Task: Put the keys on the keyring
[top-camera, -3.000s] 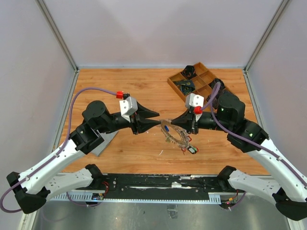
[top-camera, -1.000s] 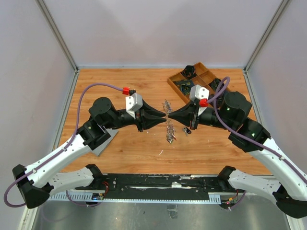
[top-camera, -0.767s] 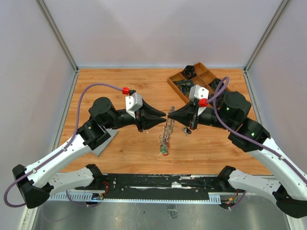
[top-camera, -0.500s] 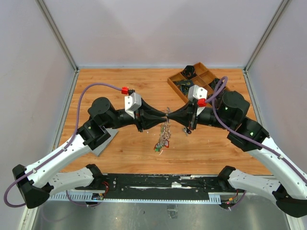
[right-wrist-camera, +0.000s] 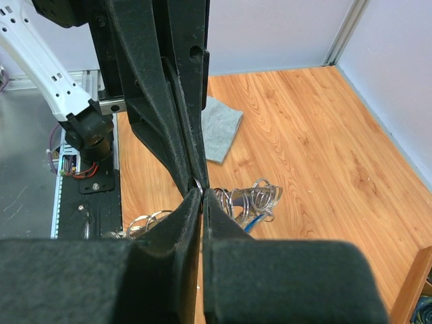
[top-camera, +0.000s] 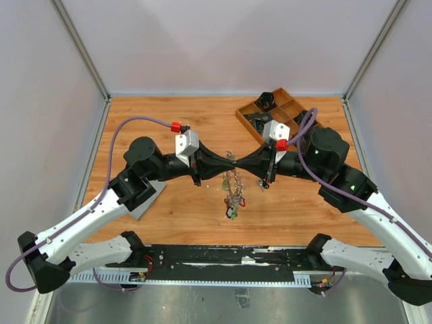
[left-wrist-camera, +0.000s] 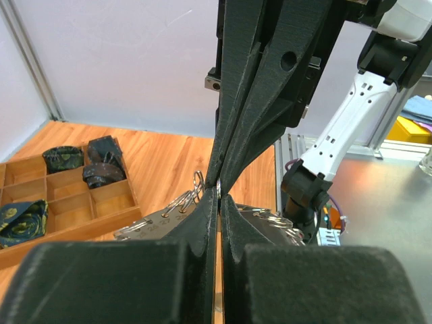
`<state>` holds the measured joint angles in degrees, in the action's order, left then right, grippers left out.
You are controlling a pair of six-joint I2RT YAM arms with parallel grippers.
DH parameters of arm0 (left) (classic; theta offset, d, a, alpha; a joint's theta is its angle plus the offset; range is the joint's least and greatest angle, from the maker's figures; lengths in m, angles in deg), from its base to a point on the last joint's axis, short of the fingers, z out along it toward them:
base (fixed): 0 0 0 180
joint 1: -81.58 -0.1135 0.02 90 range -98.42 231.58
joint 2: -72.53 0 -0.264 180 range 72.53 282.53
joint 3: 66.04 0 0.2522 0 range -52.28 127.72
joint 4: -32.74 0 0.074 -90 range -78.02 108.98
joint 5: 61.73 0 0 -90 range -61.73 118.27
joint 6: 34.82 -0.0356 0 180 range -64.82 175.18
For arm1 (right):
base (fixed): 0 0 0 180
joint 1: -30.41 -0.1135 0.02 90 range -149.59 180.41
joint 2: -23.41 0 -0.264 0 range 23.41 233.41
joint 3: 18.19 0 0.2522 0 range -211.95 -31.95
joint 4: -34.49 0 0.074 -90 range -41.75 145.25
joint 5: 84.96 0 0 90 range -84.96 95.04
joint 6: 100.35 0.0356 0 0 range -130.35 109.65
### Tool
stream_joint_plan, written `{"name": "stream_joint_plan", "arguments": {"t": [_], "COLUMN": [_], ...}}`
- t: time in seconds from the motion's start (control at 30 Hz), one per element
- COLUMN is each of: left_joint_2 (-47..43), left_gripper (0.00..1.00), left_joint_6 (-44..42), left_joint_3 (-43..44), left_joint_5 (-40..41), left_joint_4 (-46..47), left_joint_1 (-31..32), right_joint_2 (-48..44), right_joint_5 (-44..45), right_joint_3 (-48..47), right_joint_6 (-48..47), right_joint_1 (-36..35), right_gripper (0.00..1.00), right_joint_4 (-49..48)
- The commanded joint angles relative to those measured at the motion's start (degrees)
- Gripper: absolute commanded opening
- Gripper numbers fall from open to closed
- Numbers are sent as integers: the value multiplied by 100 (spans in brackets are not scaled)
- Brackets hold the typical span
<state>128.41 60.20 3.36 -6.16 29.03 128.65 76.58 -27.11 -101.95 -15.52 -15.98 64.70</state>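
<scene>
Wooden table (top-camera: 169,121), centre: left gripper (top-camera: 228,164) and right gripper (top-camera: 240,164) meet tip to tip, both clamped on the keyring (top-camera: 233,185). It hangs between them, keys (top-camera: 231,206) dangling, likely steadied for threading.

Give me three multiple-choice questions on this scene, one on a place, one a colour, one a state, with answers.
1. Where is the wooden tray? A far right corner; B near left corner; C centre.
2. What colour is the cloth by the left arm? A red; B grey; C yellow.
3. How is the keyring? A inside the tray; B flat, untouched; C hanging, pinched by left claw and right claw.
Answers: 1 A, it sits beyond the right arm; 2 B, plain grey fabric; 3 C, both shut claws meet on its top.
</scene>
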Motion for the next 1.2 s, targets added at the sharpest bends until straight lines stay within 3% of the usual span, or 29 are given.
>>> {"name": "stream_joint_plan", "arguments": {"t": [0.0,0.17,0.33,0.8,0.83,0.9,0.93,1.17], "left_joint_2": [24,-88,-164,-108,-100,-86,-79,-64], "left_gripper": [1,1,1,0,0,1,1,0], "left_joint_6": [-185,-492,-545,-99,-90,-62,-54,-25], "left_joint_3": [236,412,551,518,518,510,510,530], "left_joint_5": [136,190,-174,-1273,-1280,-1295,-1306,-1402], "left_joint_4": [-166,-767,-1024,-597,-588,-560,-543,-510], "left_joint_1": [39,39,39,39,39,39,37,39], "right_joint_2": [-205,-642,-1049,-614,-599,-621,-642,-622], "right_joint_5": [-199,29,285,-923,-888,-754,-690,-366], "right_joint_3": [-101,-18,169,-314,-303,-178,-93,140], "right_joint_6": [-186,-539,-821,-864,-840,-756,-704,-516], "right_joint_1": [-104,-107,-98,-106,-99,-106,-102,-102], "right_gripper": [8,21,24,1,3,21,25,31], "right_joint_4": [-291,-82,17,1264,1255,1095,964,482]}}
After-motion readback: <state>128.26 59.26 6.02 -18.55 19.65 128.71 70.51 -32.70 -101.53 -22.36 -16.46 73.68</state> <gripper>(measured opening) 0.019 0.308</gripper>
